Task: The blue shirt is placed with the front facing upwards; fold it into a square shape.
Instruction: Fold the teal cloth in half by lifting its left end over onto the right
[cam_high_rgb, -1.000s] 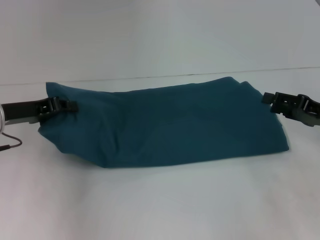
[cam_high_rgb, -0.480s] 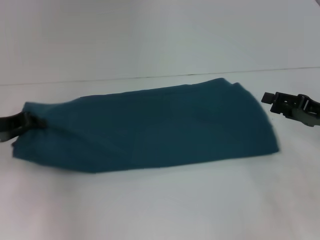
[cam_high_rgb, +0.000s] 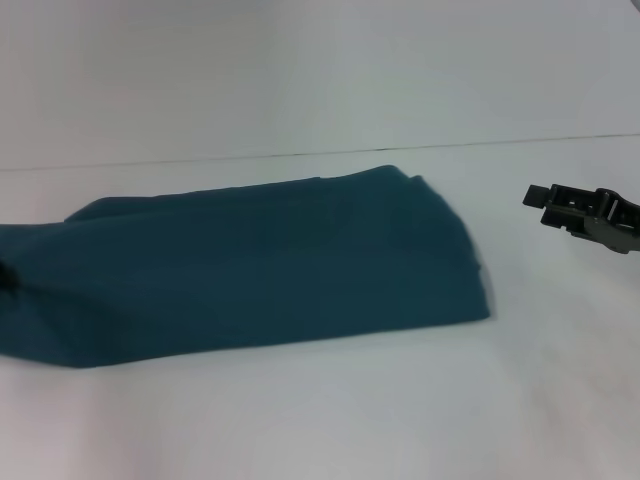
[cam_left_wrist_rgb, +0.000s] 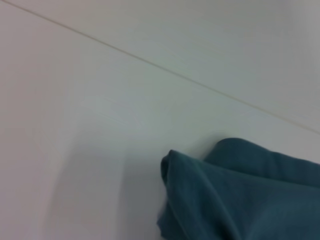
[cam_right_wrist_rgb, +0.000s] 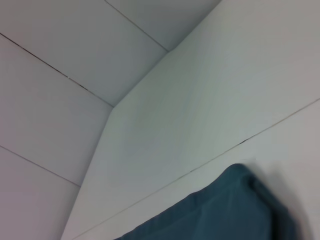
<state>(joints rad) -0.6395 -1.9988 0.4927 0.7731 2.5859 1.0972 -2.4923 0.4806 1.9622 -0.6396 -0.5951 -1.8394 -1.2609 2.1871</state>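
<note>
A white table (cam_high_rgb: 320, 420) meets a pale wall, and the shirt (cam_high_rgb: 250, 265) lies across it as a long folded band, running from centre out past the 9 o'clock edge of the head view. The left gripper (cam_high_rgb: 4, 277) shows only as a dark sliver at that edge; its fingers cannot be made out, nor whether they hold cloth. The right gripper (cam_high_rgb: 540, 201) hovers at 3 o'clock, fingers part open and holding nothing, well apart from the shirt. Risk: a one-sided pull could drag the band off-centre or loosen its fold.
</note>
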